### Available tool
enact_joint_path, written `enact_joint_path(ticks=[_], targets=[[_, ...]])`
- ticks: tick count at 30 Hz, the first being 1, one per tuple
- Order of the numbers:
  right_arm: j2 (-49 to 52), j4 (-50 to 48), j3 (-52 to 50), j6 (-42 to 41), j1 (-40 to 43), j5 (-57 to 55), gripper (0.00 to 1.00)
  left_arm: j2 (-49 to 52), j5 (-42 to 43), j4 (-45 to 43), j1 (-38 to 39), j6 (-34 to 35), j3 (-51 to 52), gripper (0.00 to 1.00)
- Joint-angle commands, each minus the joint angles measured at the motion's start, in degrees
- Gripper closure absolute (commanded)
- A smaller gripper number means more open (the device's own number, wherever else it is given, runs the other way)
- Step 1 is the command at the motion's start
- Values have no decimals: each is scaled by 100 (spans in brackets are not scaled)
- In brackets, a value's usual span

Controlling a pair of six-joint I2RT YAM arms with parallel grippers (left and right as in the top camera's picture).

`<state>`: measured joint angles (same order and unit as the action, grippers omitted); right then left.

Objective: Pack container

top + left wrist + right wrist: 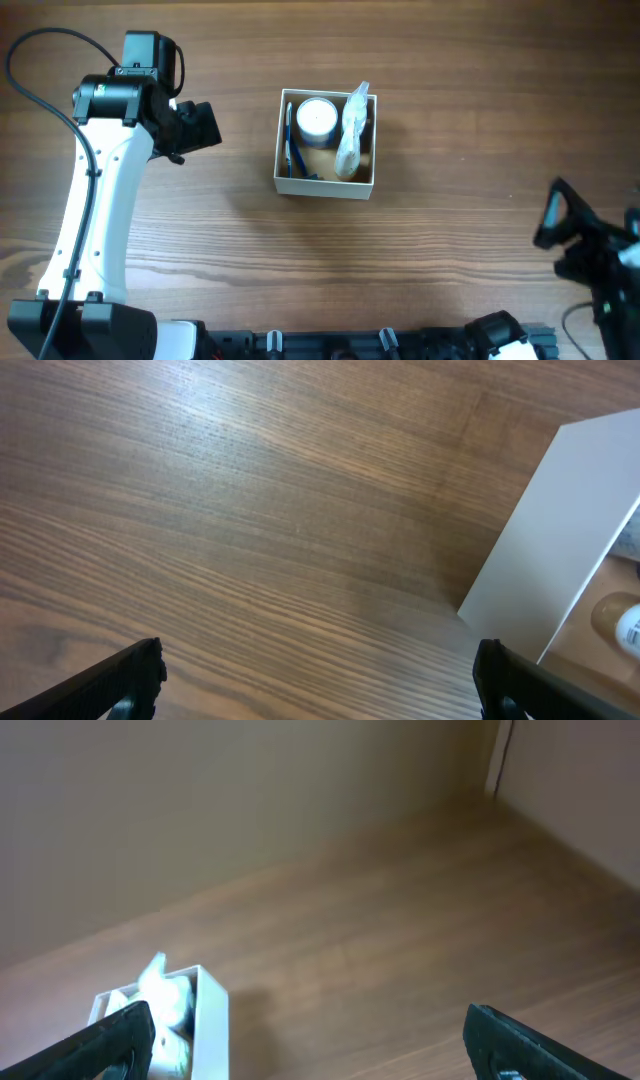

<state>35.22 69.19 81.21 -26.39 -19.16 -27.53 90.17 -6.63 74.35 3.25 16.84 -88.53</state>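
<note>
The container [325, 187], a square white-walled box with a tan inside, stands mid-table. Inside it are a round white-lidded blue jar [317, 120], a crinkled clear plastic packet [351, 135] and a thin blue item [292, 140] along the left wall. My left gripper [205, 127] is open and empty, left of the container; in the left wrist view [318, 678] the container's white wall [560, 550] is at the right. My right gripper [553, 215] is open and empty, far right near the front edge; in the right wrist view [305, 1040] the container [212, 1025] sits at lower left.
The wooden table [450, 90] bears nothing else. A black rail with arm bases [350, 345] runs along the front edge. The left arm's white link [95, 210] and a black cable [40, 90] are at the left.
</note>
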Motion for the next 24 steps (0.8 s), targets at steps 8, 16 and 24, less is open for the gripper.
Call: enact_joint_path(ticks=[8, 16, 24], targets=[[-2935, -2267, -4426, 1287, 28, 944, 0, -55, -72, -13, -26, 15, -57, 0], [-3460, -3106, -6043, 1270, 28, 1200, 0, -55, -72, -13, -26, 15, -57, 0], [-3482, -3342, -6636, 1270, 28, 1220, 0, -55, -72, -15, -26, 13, -57, 0]])
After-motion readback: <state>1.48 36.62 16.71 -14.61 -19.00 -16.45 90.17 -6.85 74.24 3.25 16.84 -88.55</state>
